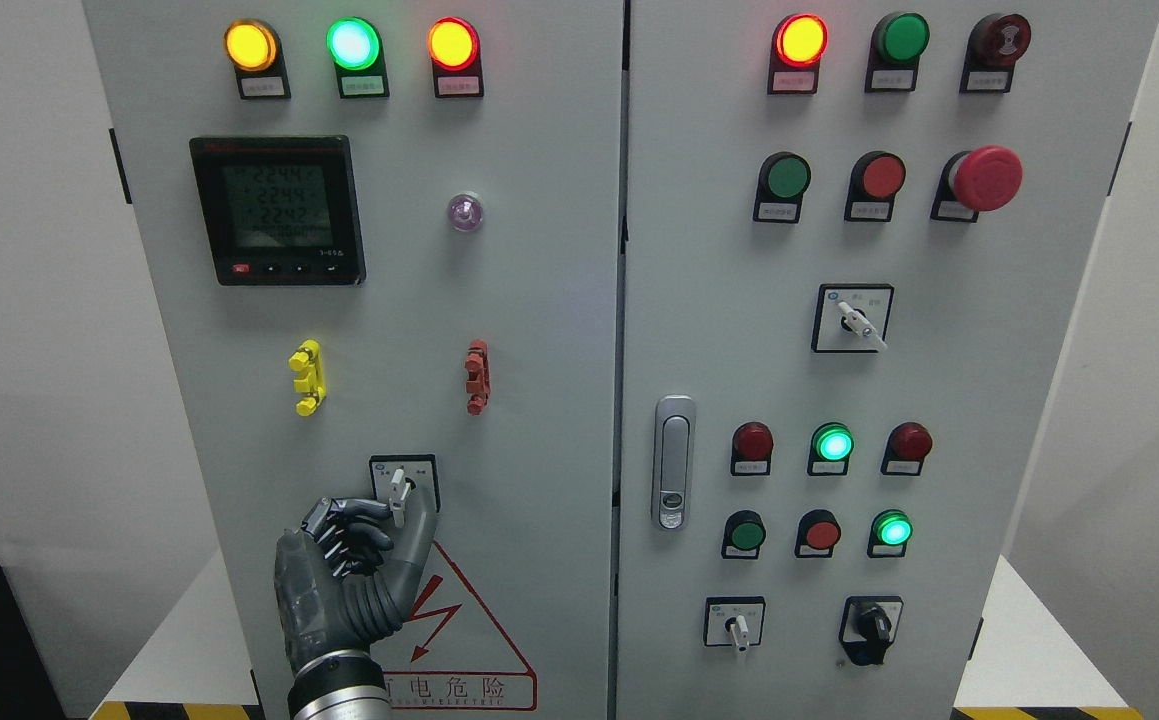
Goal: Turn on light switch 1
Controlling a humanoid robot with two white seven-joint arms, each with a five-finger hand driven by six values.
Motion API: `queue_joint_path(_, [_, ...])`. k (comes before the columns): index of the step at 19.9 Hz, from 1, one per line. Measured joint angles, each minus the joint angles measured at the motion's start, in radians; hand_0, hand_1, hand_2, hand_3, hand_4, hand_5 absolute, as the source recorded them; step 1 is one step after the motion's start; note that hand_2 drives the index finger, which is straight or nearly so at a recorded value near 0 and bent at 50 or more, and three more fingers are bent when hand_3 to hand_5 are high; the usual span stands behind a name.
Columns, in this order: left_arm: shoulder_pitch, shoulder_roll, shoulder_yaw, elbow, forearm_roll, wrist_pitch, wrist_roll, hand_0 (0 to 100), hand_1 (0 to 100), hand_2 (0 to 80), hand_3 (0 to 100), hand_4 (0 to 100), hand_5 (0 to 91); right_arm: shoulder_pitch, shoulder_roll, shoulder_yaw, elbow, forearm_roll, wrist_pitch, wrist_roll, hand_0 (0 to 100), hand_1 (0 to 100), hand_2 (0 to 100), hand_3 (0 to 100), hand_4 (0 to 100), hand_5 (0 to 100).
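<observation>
Left hand is the only hand we see; it comes up from below, fingers curled and the thumb raised beside the switch. We cannot tell whether it pinches the lever or merely touches it. We place the switch just above and right of the knuckles, on the cabinet's left door, above the warning triangle. Its white lever stands near upright, long axis vertical. We judge the coming turn depends on that thumb-and-finger contact.
</observation>
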Motion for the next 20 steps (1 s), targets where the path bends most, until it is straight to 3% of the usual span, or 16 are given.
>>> queue_joint_path(20, [-0.007, -0.002, -0.004, 0.000, -0.002, 0.009, -0.005, 14, 65, 62.6, 90, 89, 79.8, 0.000, 0.000, 0.000, 0.000, 0.000, 0.000, 0.000, 5, 0, 0, 0, 0, 0])
